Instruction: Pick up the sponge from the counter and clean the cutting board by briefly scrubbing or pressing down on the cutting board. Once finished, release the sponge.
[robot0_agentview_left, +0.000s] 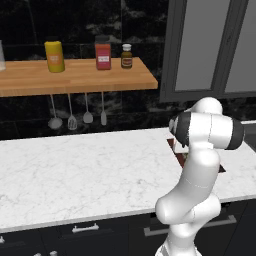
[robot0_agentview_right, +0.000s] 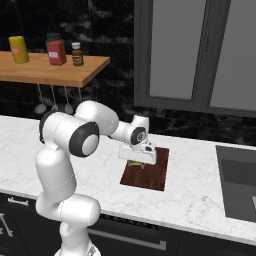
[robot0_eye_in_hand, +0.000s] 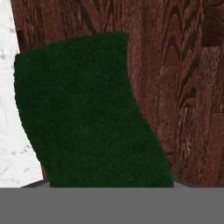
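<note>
The white arm rises from its base, bends at a dark-jointed elbow and reaches forward and down, wrist turned so the hand points at the surface below. The gripper (robot0_agentview_right: 136, 163) hangs low under the white hand, its jaws closed on the sponge (robot0_eye_in_hand: 89, 113).

We see even, soft, rendered light with no single clear source. The white marble table (robot0_agentview_left: 75, 170) reads bright, while the black wall behind stays dim with faint pale veins. The white arm (robot0_agentview_right: 65, 165) shades gently across its curves, without hard glare. A soft shadow lies under the wooden shelf (robot0_agentview_left: 75, 77). In the hand view the sponge (robot0_eye_in_hand: 87, 113) looks dark green and fuzzy-edged, its outline wavy; the cutting board (robot0_eye_in_hand: 183, 87) shows coarse, slightly blurred grain.
</note>
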